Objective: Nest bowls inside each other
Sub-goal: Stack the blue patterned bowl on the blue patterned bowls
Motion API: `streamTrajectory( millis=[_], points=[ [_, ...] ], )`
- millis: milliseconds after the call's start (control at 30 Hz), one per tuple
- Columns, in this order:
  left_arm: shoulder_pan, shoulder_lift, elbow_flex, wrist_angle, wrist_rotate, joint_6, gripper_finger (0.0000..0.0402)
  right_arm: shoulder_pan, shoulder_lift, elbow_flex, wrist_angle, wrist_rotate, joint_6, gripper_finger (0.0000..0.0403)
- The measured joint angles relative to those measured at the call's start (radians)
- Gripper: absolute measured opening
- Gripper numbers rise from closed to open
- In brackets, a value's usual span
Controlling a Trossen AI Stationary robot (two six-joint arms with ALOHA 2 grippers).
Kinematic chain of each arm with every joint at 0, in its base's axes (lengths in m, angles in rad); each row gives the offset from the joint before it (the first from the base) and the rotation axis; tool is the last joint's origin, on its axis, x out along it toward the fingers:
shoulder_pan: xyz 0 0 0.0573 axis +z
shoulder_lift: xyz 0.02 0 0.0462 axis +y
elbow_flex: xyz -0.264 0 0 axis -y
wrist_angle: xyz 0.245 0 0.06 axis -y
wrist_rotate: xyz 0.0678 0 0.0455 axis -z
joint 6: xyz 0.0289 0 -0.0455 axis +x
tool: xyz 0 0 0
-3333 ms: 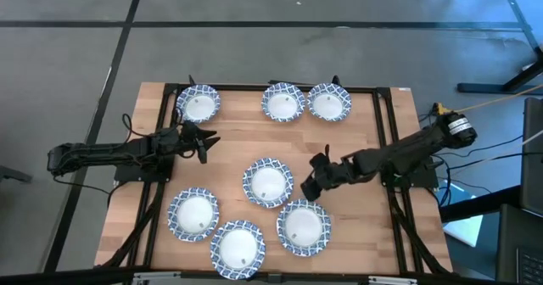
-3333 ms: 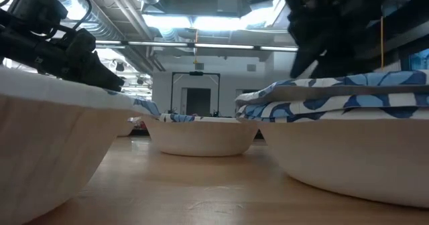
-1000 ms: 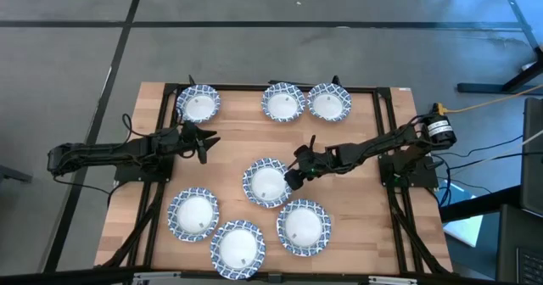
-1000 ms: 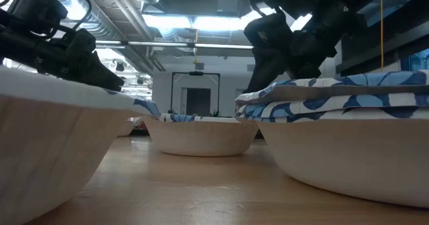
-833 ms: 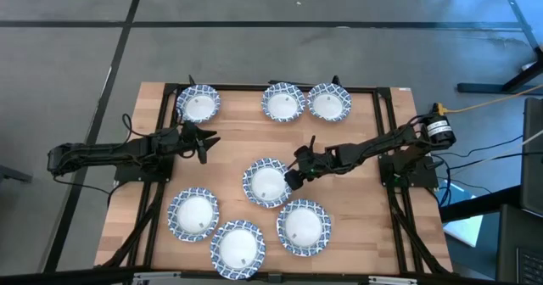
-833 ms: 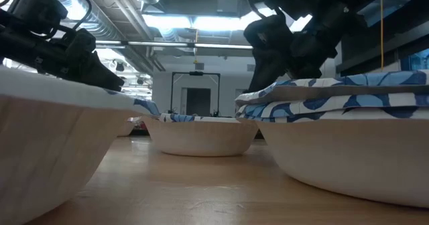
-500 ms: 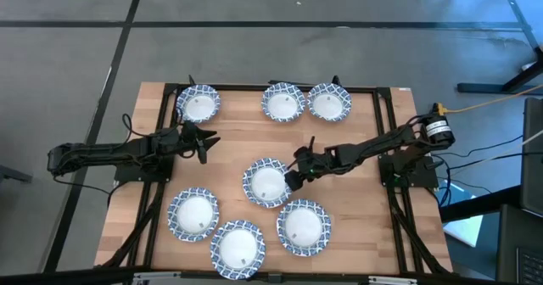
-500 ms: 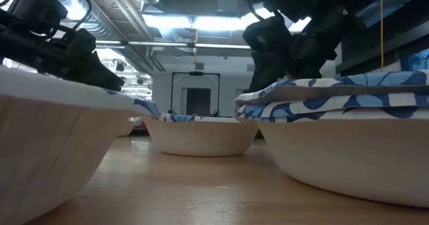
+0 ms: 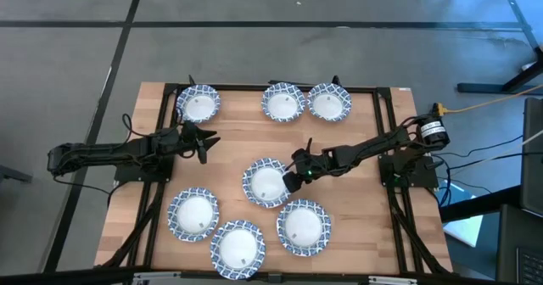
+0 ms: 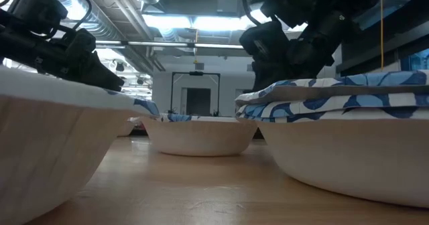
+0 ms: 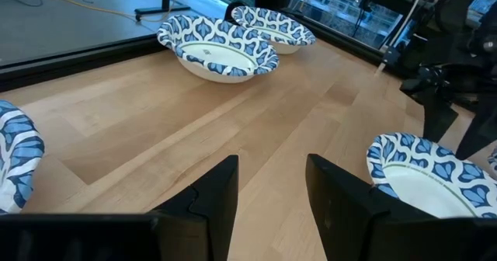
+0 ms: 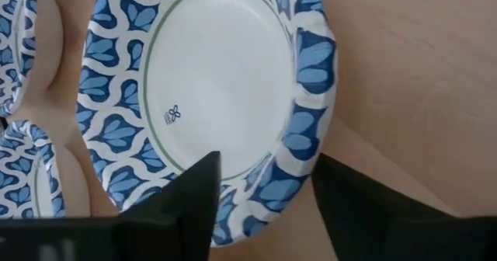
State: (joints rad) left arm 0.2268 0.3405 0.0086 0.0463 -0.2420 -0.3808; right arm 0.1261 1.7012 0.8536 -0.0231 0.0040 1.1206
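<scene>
The right pincer [image 9: 291, 181] straddles the rim of the middle bowl [image 9: 267, 182] on the bench [image 9: 229, 141], fingers parted and nothing gripped yet; it should seat one finger inside before lifting. The left pincer [image 9: 206, 142] waits half-open, empty. A small blue mark inside the bowl is probably a logo; unreadable.

The bowls [image 9: 268, 182] are plain white inside with blue-and-white patterned rims, on a light wooden table [image 9: 356, 124].
</scene>
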Motion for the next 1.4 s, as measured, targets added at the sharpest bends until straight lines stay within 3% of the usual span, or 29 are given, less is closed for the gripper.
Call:
streamTrajectory(
  millis=[533, 800, 1133, 1233, 1400],
  points=[
    [0.0, 0.0, 0.0, 0.0, 0.0, 0.0, 0.0146, -0.002, 0.0, 0.0, 0.02, 0.028, -0.033, 0.001],
    [0.0, 0.0, 0.0, 0.0, 0.0, 0.0, 0.0146, -0.05, -0.045, -0.001, 0.103, -0.058, -0.07, 0.0005],
    [0.0, 0.0, 0.0, 0.0, 0.0, 0.0, 0.0146, -0.045, -0.225, -0.001, 0.087, -0.232, -0.094, 0.0003],
    [0.0, 0.0, 0.0, 0.0, 0.0, 0.0, 0.0146, -0.019, -0.293, -0.001, 0.04, -0.243, -0.108, 0.0002],
    [0.0, 0.0, 0.0, 0.0, 0.002, -0.002, 0.0146, 0.06, -0.394, 0.0, -0.206, -0.287, -0.051, 0.0002]
  ],
)
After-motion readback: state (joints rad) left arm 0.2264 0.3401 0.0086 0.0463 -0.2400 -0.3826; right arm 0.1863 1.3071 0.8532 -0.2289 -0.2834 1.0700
